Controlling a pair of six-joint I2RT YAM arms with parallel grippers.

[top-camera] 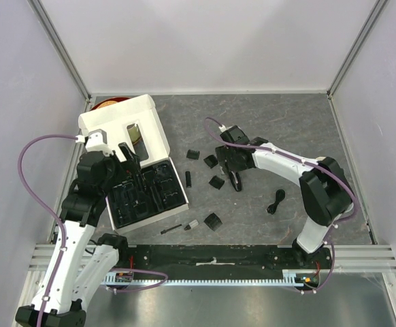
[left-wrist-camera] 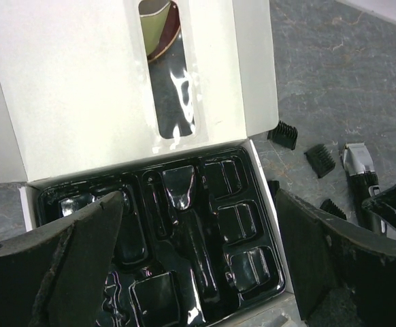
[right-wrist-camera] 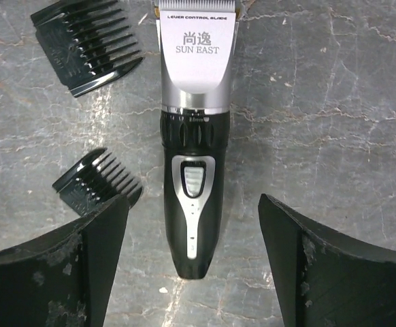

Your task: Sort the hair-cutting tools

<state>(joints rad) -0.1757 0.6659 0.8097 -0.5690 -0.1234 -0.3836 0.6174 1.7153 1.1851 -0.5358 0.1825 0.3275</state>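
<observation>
The black electric clipper (right-wrist-camera: 194, 157) with its silver blade head lies flat on the grey table. My right gripper (right-wrist-camera: 192, 266) hangs open over its rear end, one finger on each side, touching nothing. Two black comb guards (right-wrist-camera: 86, 42) (right-wrist-camera: 96, 180) lie left of it. From above, the clipper (top-camera: 237, 184) sits under the right gripper (top-camera: 233, 174). More guards (top-camera: 193, 154) (top-camera: 213, 221) lie scattered, with a small brush (top-camera: 174, 229) and the coiled cord (top-camera: 275, 202) nearby. My left gripper (left-wrist-camera: 198, 259) is open and holds nothing, above the black tray (left-wrist-camera: 184, 252).
The white cardboard box (top-camera: 123, 126) stands open at the back left, its lid (left-wrist-camera: 69, 88) up and the tray (top-camera: 147, 194) in front. A cup (left-wrist-camera: 158, 27) shows through the lid's window. White walls enclose the table on three sides.
</observation>
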